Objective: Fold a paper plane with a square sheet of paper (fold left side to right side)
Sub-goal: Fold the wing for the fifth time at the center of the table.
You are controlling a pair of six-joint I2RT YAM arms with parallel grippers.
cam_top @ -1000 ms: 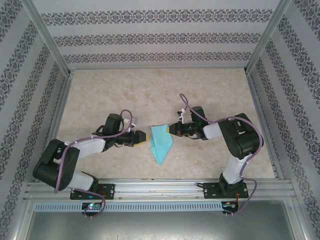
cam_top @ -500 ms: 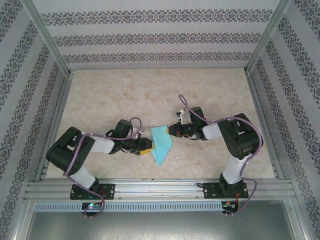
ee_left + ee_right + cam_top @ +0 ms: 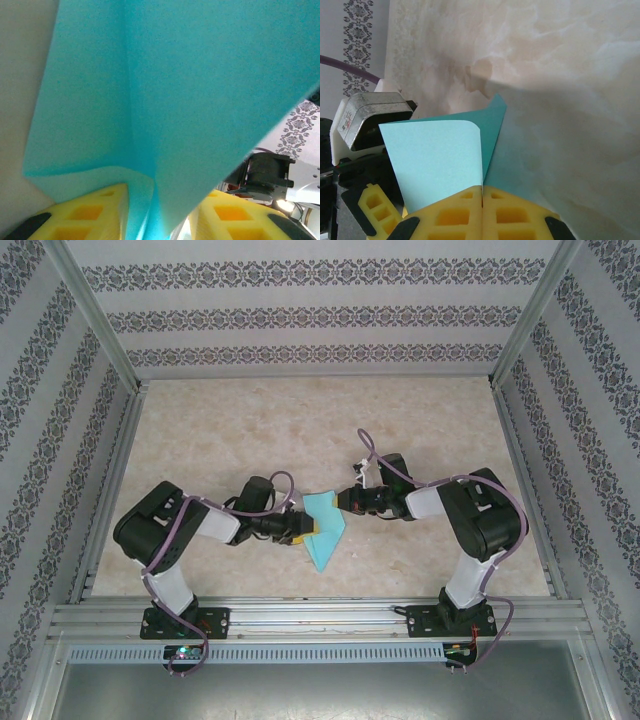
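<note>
Left gripper (image 3: 303, 530) has been sliding in from the left over the last second and is now straddling the left flap of the paper (image 3: 324, 532). Its jaws are narrowing but still apart, and I can't quite tell if the pads are touching it yet. So the left-to-right fold is only getting set up. The paper is lying in the middle of the table (image 3: 220, 430), between the arms. Right gripper (image 3: 341, 499) is pressed shut, pinching its far right corner, and it's sitting about where that flap is heading.

A beige marbled table (image 3: 220, 430) sits between walls (image 3: 300, 315) papered with dark floral bands; a metal rail (image 3: 320, 618) edges its front.
</note>
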